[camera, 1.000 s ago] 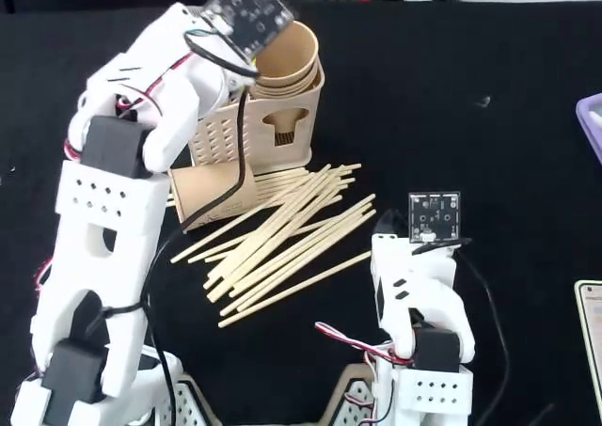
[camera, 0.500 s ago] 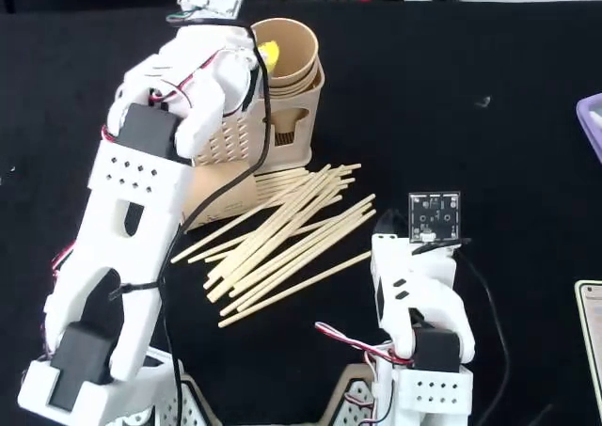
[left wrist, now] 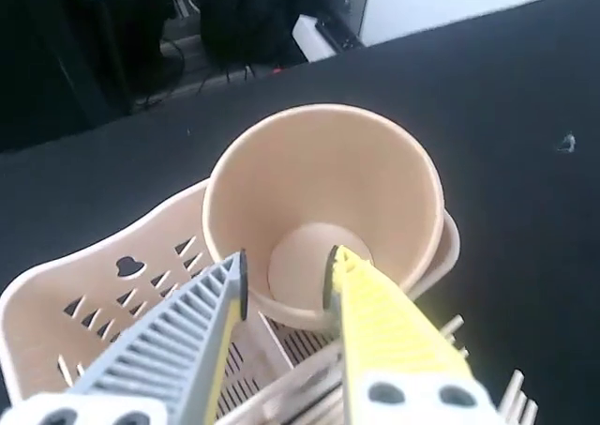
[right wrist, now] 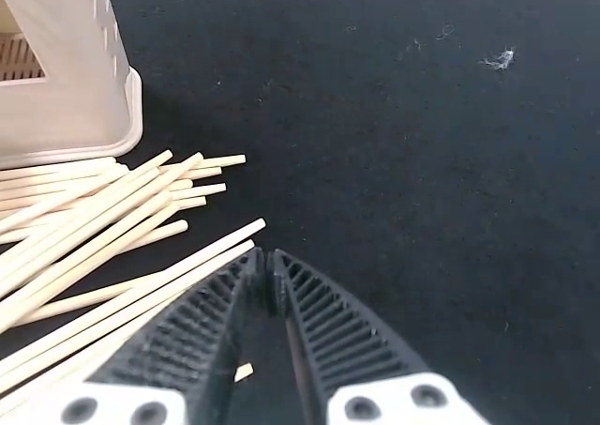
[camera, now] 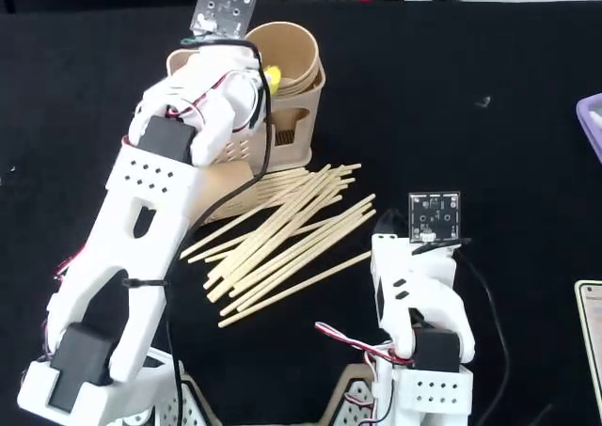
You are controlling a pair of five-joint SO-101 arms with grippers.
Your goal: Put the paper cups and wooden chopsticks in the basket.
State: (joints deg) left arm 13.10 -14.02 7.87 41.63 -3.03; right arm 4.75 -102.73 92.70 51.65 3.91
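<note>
A stack of paper cups (camera: 287, 52) stands upright in the beige basket (camera: 293, 136). My left gripper (camera: 266, 78) hovers at the stack's near rim. In the left wrist view it (left wrist: 286, 270) is open, the grey and yellow fingers astride the near wall of the top cup (left wrist: 323, 200). Another paper cup (camera: 235, 177) lies on its side against the basket's front, partly under the left arm. Wooden chopsticks (camera: 282, 233) lie fanned on the black table. My right gripper (right wrist: 265, 280) is shut and empty, its tips beside the chopsticks' (right wrist: 103, 228) ends.
The right arm's base (camera: 419, 351) stands at the front edge, the left arm's base at the front left. A purple object (camera: 591, 116) and a card (camera: 591, 323) lie at the right edge. Open black table stretches right of the basket.
The left arm lowered over the basket, bringing its gripper down at the cup stack's rim. The right arm stayed still.
</note>
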